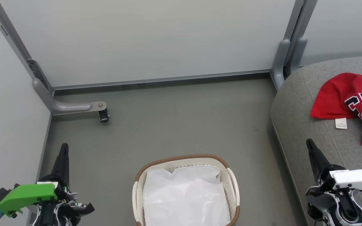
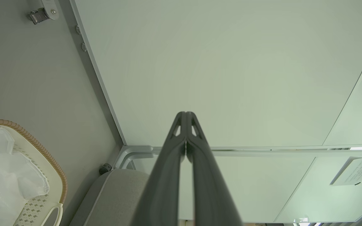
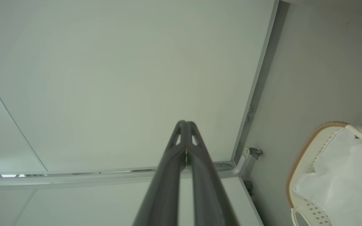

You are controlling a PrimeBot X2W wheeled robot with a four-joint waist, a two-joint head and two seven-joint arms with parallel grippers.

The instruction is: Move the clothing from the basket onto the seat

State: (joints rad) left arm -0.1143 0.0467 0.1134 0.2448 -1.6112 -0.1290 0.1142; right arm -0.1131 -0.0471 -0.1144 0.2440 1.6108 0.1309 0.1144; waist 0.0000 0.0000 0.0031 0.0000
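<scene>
Look first at the basket (image 1: 181, 157), low in the middle of the head view: what you can see inside it is the plain white lining sheet (image 1: 184, 194), crumpled against the perforated walls, and no red cloth shows on top of it, though you cannot tell whether anything lies under the sheet. The red jersey (image 1: 335, 97) lies to the basket's right and farther from you, spread loosely on the grey seat (image 1: 297, 106) with its white tag showing at the near hem; it is well apart from the basket and rests on the cushion, not hanging over its edge, which is where the task wants it. The left fingers (image 2: 185, 116) are pressed together with nothing between them and point up and away, off the basket's left side above the floor (image 1: 168, 119). The right fingers (image 3: 185, 125) are likewise pressed together and empty, off the basket's right side by the seat's near edge. You hold both arms clear of the basket and the jersey, probably because the move looks done; a check under the sheet may be all that remains.
</scene>
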